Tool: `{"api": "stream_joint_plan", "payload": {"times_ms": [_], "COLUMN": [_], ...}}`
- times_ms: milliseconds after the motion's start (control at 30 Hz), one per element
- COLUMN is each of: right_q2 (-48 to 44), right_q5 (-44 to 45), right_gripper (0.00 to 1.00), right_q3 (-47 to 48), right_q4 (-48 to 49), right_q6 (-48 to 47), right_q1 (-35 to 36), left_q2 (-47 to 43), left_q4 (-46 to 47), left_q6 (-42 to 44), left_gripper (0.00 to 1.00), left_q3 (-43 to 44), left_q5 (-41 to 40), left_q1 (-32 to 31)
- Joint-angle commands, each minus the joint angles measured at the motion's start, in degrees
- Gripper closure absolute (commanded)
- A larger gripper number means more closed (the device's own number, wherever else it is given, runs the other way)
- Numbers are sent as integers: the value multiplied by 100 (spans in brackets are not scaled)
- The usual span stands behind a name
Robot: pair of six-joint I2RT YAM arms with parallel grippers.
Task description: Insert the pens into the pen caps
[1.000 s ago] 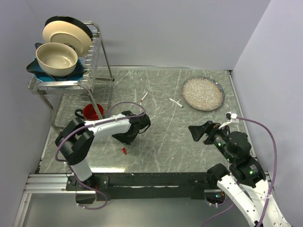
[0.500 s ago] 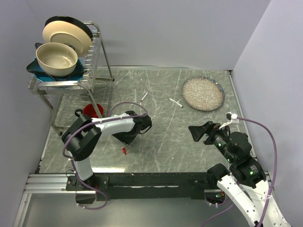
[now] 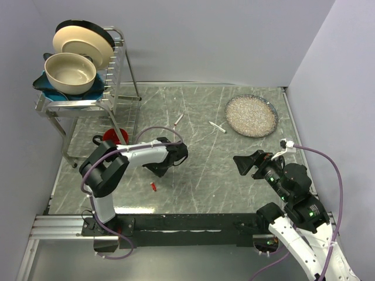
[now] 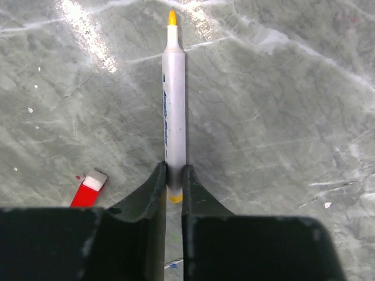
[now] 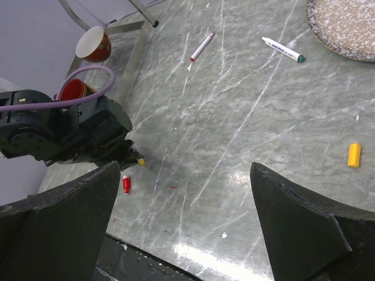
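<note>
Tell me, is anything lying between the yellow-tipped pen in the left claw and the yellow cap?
Nothing visible does. In the right wrist view, only bare tabletop lies between the yellow-tipped pen, held in the left gripper, and the yellow cap. The red cap sits beside the gripper, off that line.
</note>
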Motion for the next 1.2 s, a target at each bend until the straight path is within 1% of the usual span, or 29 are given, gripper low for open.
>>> {"api": "stream_joint_plan", "payload": {"times_ms": [0,100,133,200,233,300,333,400,433,467,500,533,600,633,667,733,767,800,867,900,1033,1067,1167], "right_q2": [-12,49,76,146,172,234,260,313,331,366,383,392,419,427,436,454,480,506,568,594,744,805,981], "right_q5": [-32,-32,-32,-145,-172,-286,-313,-409,-410,-401,-418,-436,-540,-585,-638,-743,-752,-770,-831,-884,-1472,-1708,-1982], "right_gripper": [0,0,0,0,0,0,0,0,0,0,0,0,1,1,1,2,2,3,3,4,7,8,12], "right_q3": [0,17,44,61,70,70,44,0,-44,-61,-88,-131,-184,-237,-263,-351,-378,-439,-501,-536,-694,-729,-843], "right_q4": [132,115,98,89,89,106,124,159,168,176,211,229,343,378,422,545,589,668,774,913,1529,1661,2109], "right_q6": [-90,-98,-90,-81,-55,-2,24,138,208,331,393,446,595,648,736,824,903,947,1078,1114,1237,1264,1395], "right_q1": [-20,-20,-29,-29,-20,-20,-29,-29,-20,-20,-20,-20,-20,-29,-20,-20,-20,-20,-20,-20,-20,-29,-11], "left_q2": [102,164,199,304,322,279,235,-11,-125,-378,-503,-626,-1012,-1144,-1415,-1750,-2126,-2321,-2830,-2964,-3456,-3518,-3712], "left_q4": [466,632,607,615,668,808,1079,1405,1816,1994,2161,2441,2829,2996,3389,3830,4328,4612,4965,5306,5888,6046,6381], "left_q6": [-1122,-87,465,977,1589,2173,2828,3429,3981,4238,4450,4843,5276,5652,5821,6198,6331,6515,6631,6719,7140,7185,7256], "left_gripper": [91,99,99,99,99,99,99,99,99,99,99,99,99,99,99,99,99,99,99,99,99,99,99], "left_q3": [-187,76,173,437,516,631,640,570,517,412,359,306,104,17,-193,-484,-833,-1011,-1432,-1548,-1900,-2031,-2216], "left_q5": [332,429,508,543,552,544,535,491,473,386,351,324,454,543,639,1061,1262,1551,1808,1905,2589,2713,2899], "left_q1": [31,22,-4,-75,-118,-320,-417,-733,-865,-1127,-1251,-1462,-1612,-1700,-1727,-1745,-1745,-1736,-1736,-1736,-1736,-1736,-1736]}}
